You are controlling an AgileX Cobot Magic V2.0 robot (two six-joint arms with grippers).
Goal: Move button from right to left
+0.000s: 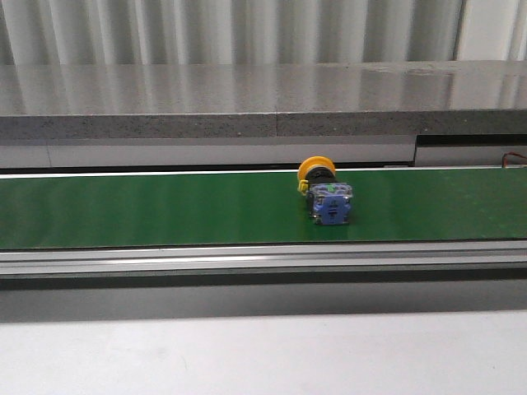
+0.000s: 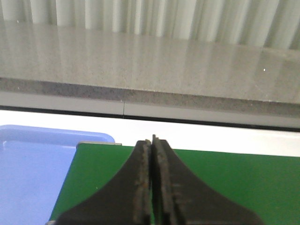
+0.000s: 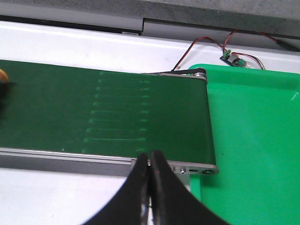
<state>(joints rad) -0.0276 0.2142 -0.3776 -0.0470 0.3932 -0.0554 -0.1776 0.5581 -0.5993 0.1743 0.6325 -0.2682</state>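
Front view, near to far: pale counter front edge, bare; then the aluminium rail [image 1: 263, 259]; then the green belt [image 1: 148, 210] running left to right across the counter; grey stone ledge [image 1: 247, 103] behind it at the back edge.

The button [image 1: 331, 204] lies on the belt, right of centre, toward the belt's near edge; blue-violet squarish face turned to the camera, dark marks on it, black body and yellow ring behind; tipped on its side; no gripper touching it; neither arm shows in the front view.

Left gripper [image 2: 152, 187]: fingers together, nothing between them; hovers over the belt's left end; blue tray [image 2: 33, 168] just beside that end, toward the counter's left edge; button not in this view.

Right gripper [image 3: 150, 187]: fingers together, empty; sits at the near rail by the belt's right end; green tray [image 3: 253, 140] beside that end, toward the right edge; small circuit board with red wires [image 3: 233, 58] beyond; a yellow sliver at the frame edge is probably the button's ring, can't be sure.

Judgement: pick not begun; the left arm looks the likelier picker; open the fingers wide first; come down over the squarish block, not the round ring, which could roll; close across flat sides; if the belt runs, lead the target; lift clear of the rail before carrying left.
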